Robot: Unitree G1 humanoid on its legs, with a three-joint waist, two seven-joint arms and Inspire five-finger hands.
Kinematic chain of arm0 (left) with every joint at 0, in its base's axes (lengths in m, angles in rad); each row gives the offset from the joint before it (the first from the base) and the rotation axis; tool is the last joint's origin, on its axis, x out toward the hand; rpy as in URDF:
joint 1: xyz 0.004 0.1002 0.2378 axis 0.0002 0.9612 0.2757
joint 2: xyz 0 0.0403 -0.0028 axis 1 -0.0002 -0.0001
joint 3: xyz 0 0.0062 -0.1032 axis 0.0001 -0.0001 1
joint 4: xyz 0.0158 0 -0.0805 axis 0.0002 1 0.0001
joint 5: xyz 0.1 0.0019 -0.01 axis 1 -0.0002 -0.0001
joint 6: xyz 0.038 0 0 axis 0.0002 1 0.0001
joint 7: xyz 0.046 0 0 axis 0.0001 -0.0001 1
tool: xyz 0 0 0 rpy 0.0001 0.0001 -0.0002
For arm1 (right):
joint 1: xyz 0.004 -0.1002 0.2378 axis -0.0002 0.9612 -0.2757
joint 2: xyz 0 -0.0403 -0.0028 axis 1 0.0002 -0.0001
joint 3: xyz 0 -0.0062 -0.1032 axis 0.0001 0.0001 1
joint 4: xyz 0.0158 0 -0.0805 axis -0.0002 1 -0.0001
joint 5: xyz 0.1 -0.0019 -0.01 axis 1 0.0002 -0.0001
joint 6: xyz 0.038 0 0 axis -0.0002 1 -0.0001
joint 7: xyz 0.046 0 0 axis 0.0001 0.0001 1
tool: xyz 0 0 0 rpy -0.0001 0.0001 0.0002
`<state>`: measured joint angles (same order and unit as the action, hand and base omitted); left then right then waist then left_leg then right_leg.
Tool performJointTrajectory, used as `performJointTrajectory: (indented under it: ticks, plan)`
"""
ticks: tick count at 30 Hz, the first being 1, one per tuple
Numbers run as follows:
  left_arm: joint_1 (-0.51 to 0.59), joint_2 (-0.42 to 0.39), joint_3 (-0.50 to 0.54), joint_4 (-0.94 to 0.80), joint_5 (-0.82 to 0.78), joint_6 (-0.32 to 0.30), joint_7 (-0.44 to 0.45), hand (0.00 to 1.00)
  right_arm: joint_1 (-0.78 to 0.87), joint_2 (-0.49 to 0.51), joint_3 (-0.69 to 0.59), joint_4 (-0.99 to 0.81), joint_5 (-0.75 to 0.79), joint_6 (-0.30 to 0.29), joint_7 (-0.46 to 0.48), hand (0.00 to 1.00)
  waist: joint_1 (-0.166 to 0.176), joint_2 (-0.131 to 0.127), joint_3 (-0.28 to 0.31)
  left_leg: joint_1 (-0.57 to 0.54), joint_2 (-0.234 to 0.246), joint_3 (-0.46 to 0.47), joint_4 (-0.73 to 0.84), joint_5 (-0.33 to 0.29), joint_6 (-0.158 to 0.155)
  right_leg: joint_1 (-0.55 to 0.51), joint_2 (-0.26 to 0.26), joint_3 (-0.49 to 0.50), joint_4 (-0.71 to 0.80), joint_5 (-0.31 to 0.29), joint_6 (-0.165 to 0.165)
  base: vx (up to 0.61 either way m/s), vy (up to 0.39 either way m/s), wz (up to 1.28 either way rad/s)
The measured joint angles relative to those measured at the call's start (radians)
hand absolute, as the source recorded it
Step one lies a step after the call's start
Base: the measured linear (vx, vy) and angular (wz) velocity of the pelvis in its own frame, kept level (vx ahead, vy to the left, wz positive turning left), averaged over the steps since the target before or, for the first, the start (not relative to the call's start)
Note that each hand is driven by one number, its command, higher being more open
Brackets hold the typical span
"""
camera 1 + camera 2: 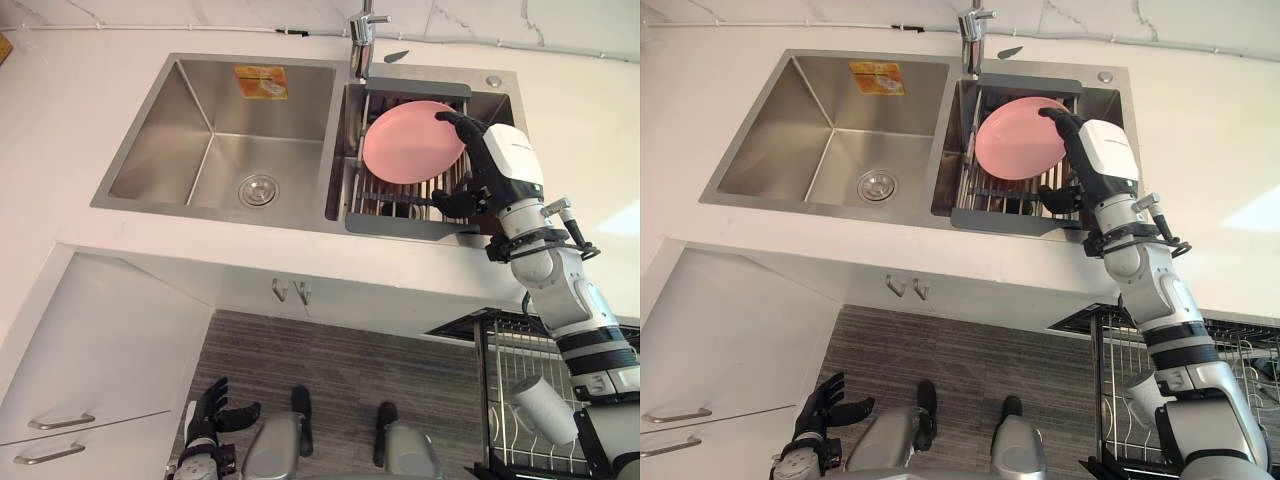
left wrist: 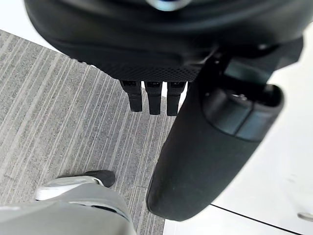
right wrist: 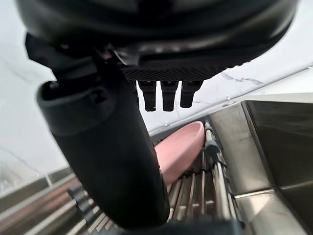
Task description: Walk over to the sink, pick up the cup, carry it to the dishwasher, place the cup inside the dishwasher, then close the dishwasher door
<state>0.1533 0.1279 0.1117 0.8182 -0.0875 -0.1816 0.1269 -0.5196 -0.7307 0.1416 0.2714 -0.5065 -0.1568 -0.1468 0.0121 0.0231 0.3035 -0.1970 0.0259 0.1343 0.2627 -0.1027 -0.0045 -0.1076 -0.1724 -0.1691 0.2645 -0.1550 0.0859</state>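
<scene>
A white cup (image 1: pixel 545 408) lies on its side in the pulled-out wire dishwasher rack (image 1: pixel 497 372) at the lower right, below the counter. My right hand (image 1: pixel 505 160) reaches over the drying rack (image 1: pixel 400 205) in the sink's right basin, beside a pink plate (image 1: pixel 408 142) that stands tilted in it. Its fingers (image 3: pixel 166 95) are straight and open, their tips at the plate's (image 3: pixel 181 147) rim, the thumb lower by the rack's front. My left hand (image 1: pixel 212 410) hangs low over the floor at the lower left, fingers (image 2: pixel 154 100) relaxed and holding nothing.
The steel left basin (image 1: pixel 150 150) holds nothing but its drain (image 1: pixel 258 189) and an orange-yellow label. A tap (image 1: pixel 363 40) stands between the basins on the white counter (image 1: pixel 60 120). White drawers with metal handles (image 1: pixel 60 422) sit at the lower left, and two door handles under the counter edge.
</scene>
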Motion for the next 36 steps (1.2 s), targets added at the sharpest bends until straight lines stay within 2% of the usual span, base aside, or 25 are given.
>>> performJointTrajectory:
  ticks: [4, 15, 16, 28, 36]
  plan:
    - [-0.013, 0.0, 0.0, -0.001, 0.0, 0.0, 0.001, 0.9, -0.06, -0.011, 0.007, 0.04, -0.021, 0.005, 0.0, 0.9, 0.0, 0.008, 0.031, -0.006, 0.001, -0.002, 0.015, 0.0, 0.001, -0.003, 0.0, -0.001, 0.008, 0.002, 0.001, -0.04, 0.013, 0.01]
    - [-0.041, 0.001, 0.0, -0.014, -0.005, -0.002, 0.025, 0.9, -0.229, -0.018, 0.027, 0.148, -0.12, 0.063, -0.018, 0.9, 0.009, 0.027, 0.082, -0.069, 0.009, -0.013, 0.055, 0.0, 0.002, -0.063, 0.003, -0.005, 0.046, 0.002, 0.0, -0.04, 0.002, 0.02]
    - [-0.047, 0.0, 0.0, -0.014, -0.011, -0.002, 0.026, 0.9, -0.245, -0.019, 0.027, 0.155, -0.124, 0.07, -0.019, 0.3, 0.013, 0.03, 0.085, -0.075, 0.01, -0.014, 0.06, 0.0, 0.002, -0.068, 0.003, -0.005, 0.049, 0.002, 0.0, 0.0, 0.0, 0.0]
    - [-0.091, -0.003, -0.001, -0.021, -0.015, -0.01, 0.028, 0.9, -0.374, -0.044, 0.085, 0.222, -0.147, 0.081, -0.032, 0.3, 0.024, 0.041, 0.114, -0.096, 0.011, -0.022, 0.063, 0.002, 0.003, -0.085, 0.005, -0.012, 0.052, 0.002, 0.0, 0.0, -0.001, 0.01]
    - [-0.096, -0.012, -0.001, -0.022, -0.037, -0.016, 0.028, 0.9, -0.375, -0.052, 0.102, 0.204, -0.147, 0.056, -0.032, 0.3, 0.025, 0.041, 0.114, -0.09, 0.01, -0.025, 0.047, 0.015, 0.0, -0.085, 0.005, -0.016, 0.048, 0.003, -0.003, 0.0, -0.001, 0.01]
